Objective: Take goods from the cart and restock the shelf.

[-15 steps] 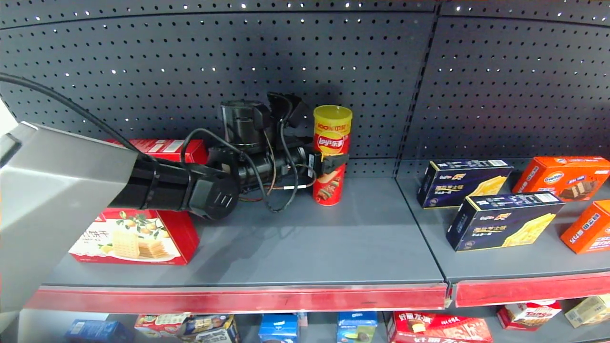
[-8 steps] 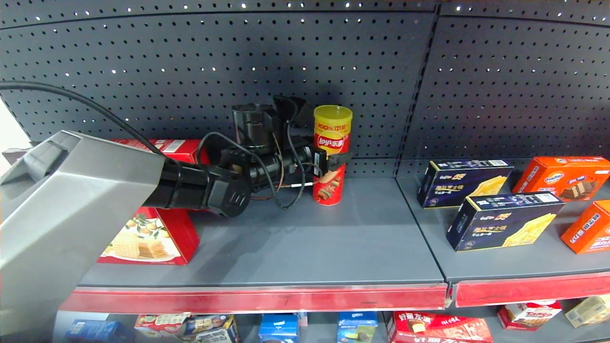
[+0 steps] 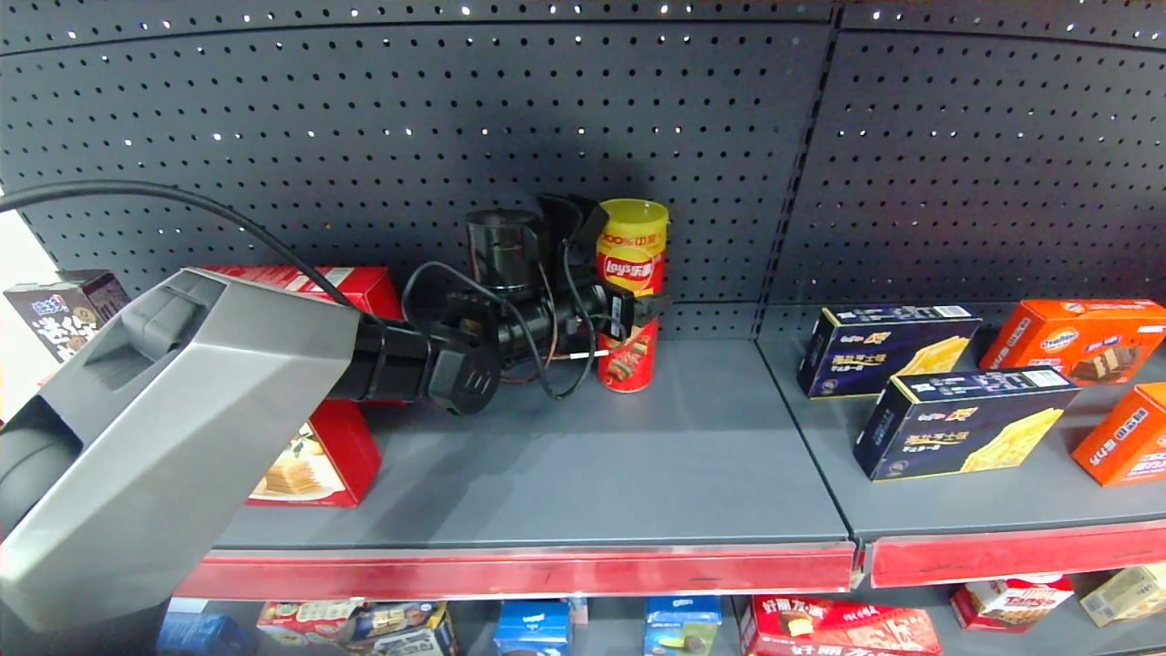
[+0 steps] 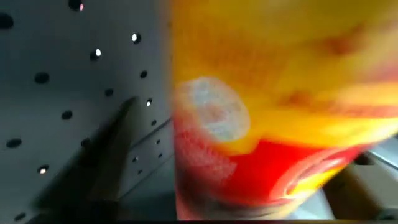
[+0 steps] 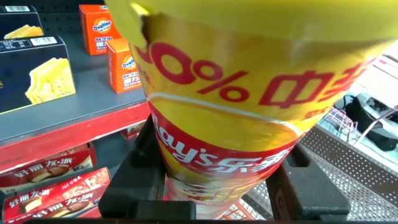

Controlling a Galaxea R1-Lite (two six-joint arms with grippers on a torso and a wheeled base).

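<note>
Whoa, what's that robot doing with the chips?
It is stocking a store shelf. Its left gripper is closing around a chips can at the back of the shelf, close to the pegboard wall, with a red biscuit box to one side and dark blue boxes to the other. Its right gripper holds a second chips can out in front of the shelves, probably next to go up.

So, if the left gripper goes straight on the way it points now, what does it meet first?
The left gripper is closing on the chip can, which leads. Beyond it the line runs right and slightly back over bare shelf, probably reaching the pegboard back wall; depth is unclear.
</note>
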